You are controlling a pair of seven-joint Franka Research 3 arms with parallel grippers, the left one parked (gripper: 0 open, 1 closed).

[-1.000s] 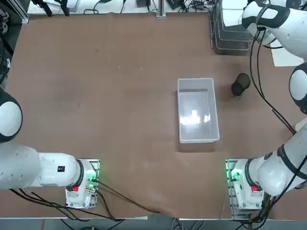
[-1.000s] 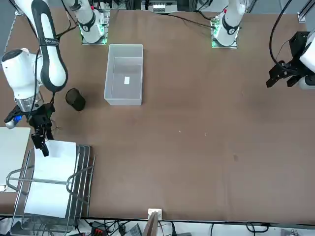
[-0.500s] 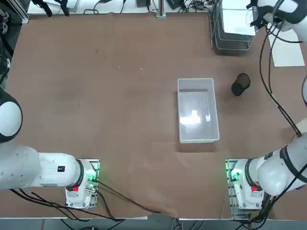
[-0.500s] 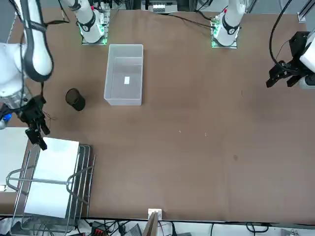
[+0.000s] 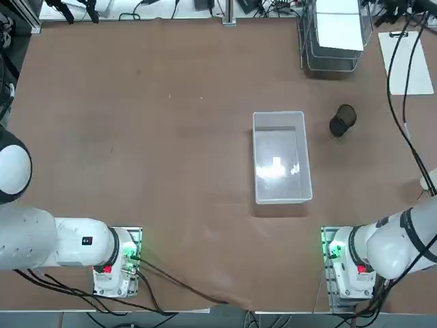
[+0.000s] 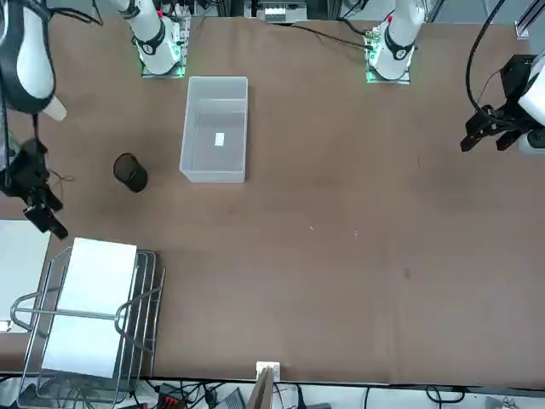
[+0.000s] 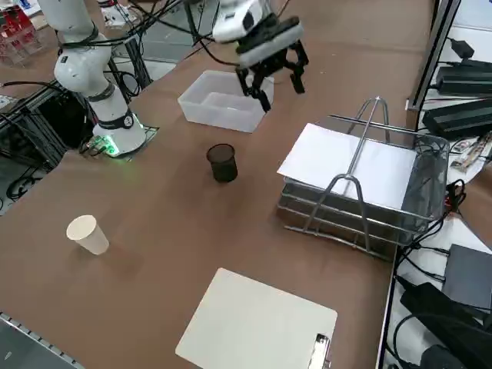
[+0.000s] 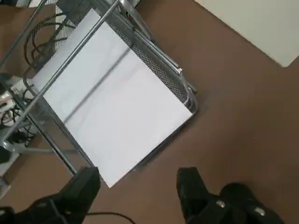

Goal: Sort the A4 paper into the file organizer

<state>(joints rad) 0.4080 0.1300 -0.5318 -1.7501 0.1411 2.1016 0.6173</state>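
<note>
Paper [image 7: 350,165] in organizer [image 7: 319,210]; cup [image 7: 222,163] between organizer and paper cup [image 7: 88,234].

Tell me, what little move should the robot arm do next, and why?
Probably draw the right arm's open jaws farther back from the file organizer: the paper already lies on its tier, and nothing is held.

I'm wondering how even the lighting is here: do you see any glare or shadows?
Top view: bright glare inside the clear plastic bin. Right wrist view: a thin dark shadow stripe crosses the paper. Right side view: faint shadow beside the paper cup.
</note>
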